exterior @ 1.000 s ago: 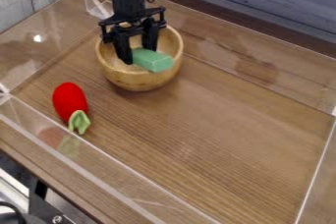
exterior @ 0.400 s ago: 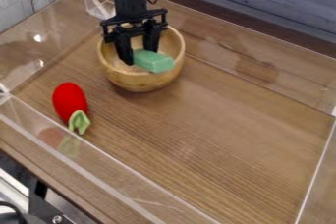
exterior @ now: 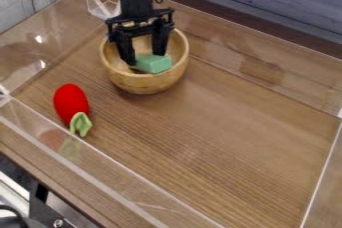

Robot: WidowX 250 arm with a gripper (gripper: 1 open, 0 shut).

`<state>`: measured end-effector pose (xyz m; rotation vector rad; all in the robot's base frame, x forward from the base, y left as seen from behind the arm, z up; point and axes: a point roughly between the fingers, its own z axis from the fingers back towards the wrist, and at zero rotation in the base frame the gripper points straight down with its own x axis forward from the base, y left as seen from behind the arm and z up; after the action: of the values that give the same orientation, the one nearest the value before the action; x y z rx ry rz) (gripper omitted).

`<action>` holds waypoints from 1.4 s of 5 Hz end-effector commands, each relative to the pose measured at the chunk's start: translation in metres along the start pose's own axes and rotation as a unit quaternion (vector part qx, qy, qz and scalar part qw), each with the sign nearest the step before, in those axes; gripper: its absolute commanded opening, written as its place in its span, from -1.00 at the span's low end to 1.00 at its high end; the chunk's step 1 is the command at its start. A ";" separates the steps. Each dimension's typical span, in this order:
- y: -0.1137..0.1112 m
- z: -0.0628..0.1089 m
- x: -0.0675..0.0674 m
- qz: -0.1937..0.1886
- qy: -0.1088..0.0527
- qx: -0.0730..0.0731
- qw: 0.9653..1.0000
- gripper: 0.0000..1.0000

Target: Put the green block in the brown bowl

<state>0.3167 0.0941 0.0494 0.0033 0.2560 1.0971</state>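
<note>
The claw [exterior: 140,44] is seen spread wide above the brown bowl [exterior: 123,78], gripping nothing; the green block [exterior: 159,64] is found lying inside the bowl, toward its 5 o'clock side, so the placement is judged done; the fingers are presumably parted to release it. On the bench [exterior: 227,142], at 8 o'clock of the bowl, a red object [exterior: 70,101] with a green tip is left apart.
</note>
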 end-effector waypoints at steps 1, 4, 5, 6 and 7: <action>-0.007 0.026 -0.003 -0.008 -0.022 -0.014 1.000 1.00; -0.025 0.051 -0.036 -0.033 -0.026 -0.010 0.999 1.00; -0.035 0.055 -0.047 -0.043 -0.026 -0.009 0.999 1.00; -0.041 0.061 -0.055 -0.057 -0.027 -0.010 0.998 1.00; -0.045 0.063 -0.059 -0.064 -0.025 -0.011 0.998 1.00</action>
<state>0.3364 0.0308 0.0856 0.0334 0.2929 0.9784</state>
